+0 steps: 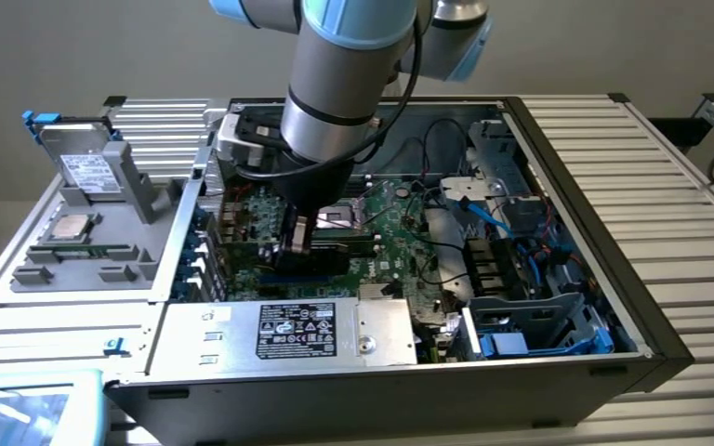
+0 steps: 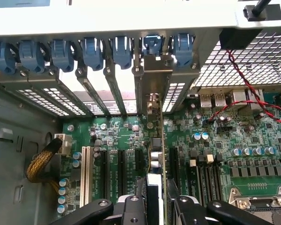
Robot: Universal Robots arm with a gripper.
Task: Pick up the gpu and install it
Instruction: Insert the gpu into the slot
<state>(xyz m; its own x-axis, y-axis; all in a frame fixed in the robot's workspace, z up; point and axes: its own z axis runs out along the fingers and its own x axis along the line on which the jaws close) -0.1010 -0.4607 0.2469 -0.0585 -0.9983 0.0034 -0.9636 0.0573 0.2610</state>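
Observation:
Inside the open computer case (image 1: 654, 325), my gripper (image 1: 295, 240) hangs low over the green motherboard (image 1: 394, 223). It is shut on the gpu (image 1: 332, 249), a flat black card standing on edge. In the wrist view the gpu (image 2: 155, 145) runs edge-on between my two black fingers (image 2: 131, 208), down among the black expansion slots (image 2: 124, 166). Its metal bracket (image 2: 155, 77) stands against the rear slot openings, under a blue retainer clip (image 2: 152, 44). I cannot tell whether the card's lower edge is fully seated in its slot.
A silver box with a black label (image 1: 295, 333) sits at the case's front edge. Blue clips (image 2: 91, 49) line the rear wall. A yellow braided cable (image 2: 40, 159), red-black wires (image 2: 234, 89) and the CPU socket (image 2: 262, 206) flank the card. A grey parts fixture (image 1: 78, 232) stands at the exterior view's left.

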